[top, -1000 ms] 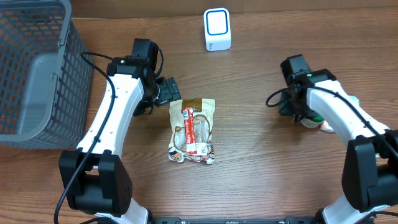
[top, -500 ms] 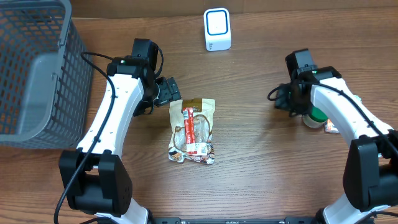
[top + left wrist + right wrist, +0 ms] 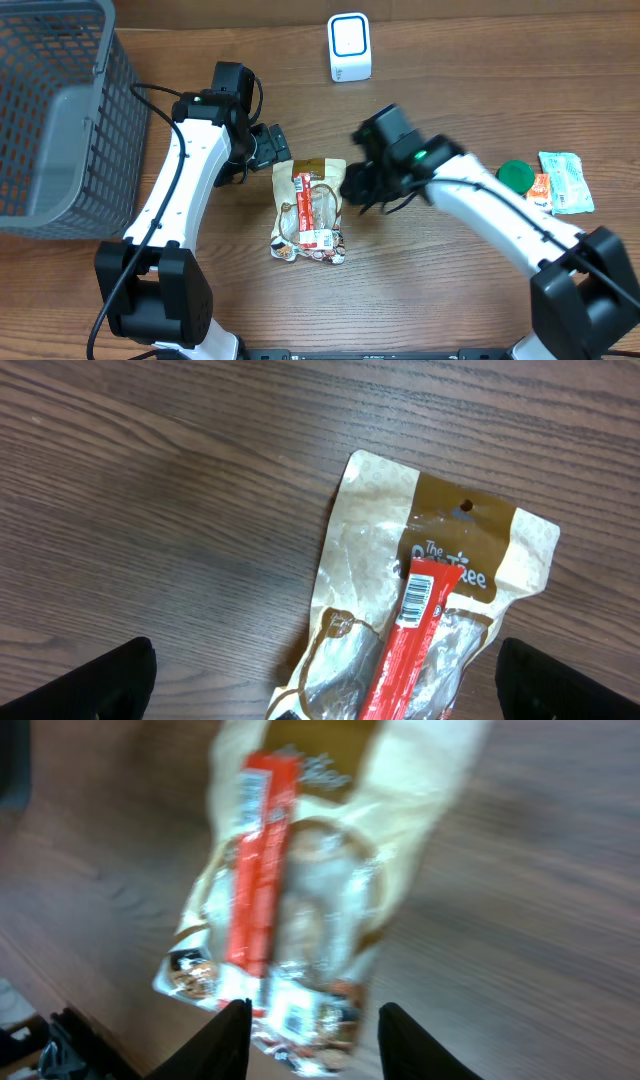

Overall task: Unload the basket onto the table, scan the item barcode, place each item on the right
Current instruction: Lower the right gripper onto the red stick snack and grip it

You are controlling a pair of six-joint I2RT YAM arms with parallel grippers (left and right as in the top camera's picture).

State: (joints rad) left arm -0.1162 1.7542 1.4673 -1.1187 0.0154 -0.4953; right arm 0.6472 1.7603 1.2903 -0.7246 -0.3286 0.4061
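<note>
1. The left gripper (image 3: 272,148) is empty. Its jaws stand as far apart as they go, and in its wrist view the dark fingertips (image 3: 80,680) sit at the two lower corners.
2. The tan plastic snack pouch with a red label strip (image 3: 310,208) lies flat and face up on the brown wooden table (image 3: 430,300). Its hang-hole end is just ahead of the left gripper, within the span of the open fingers. Whether a fingertip touches the pouch corner cannot be told.
3. A black-and-white barcode (image 3: 422,595) is printed at the near end of the red strip, facing upward below the left wrist camera.
4. The right gripper (image 3: 356,184) sits at the opposite long edge of the pouch, so the pouch lies between the two grippers. Its jaws are partly apart and clamp nothing. The right wrist view is blurred, with the dark fingers (image 3: 232,1038) over the pouch's lower end.
5. A white boxy scanner with a blue-ringed window (image 3: 349,47) stands beyond both grippers, well apart from the pouch.
6. A grey plastic basket (image 3: 50,120) stands to the outer side of the left arm.
7. Behind the right gripper, beside its arm, lie a green round lid (image 3: 514,176), a small orange packet (image 3: 541,190) and a pale green packet (image 3: 566,181), close together.
</note>
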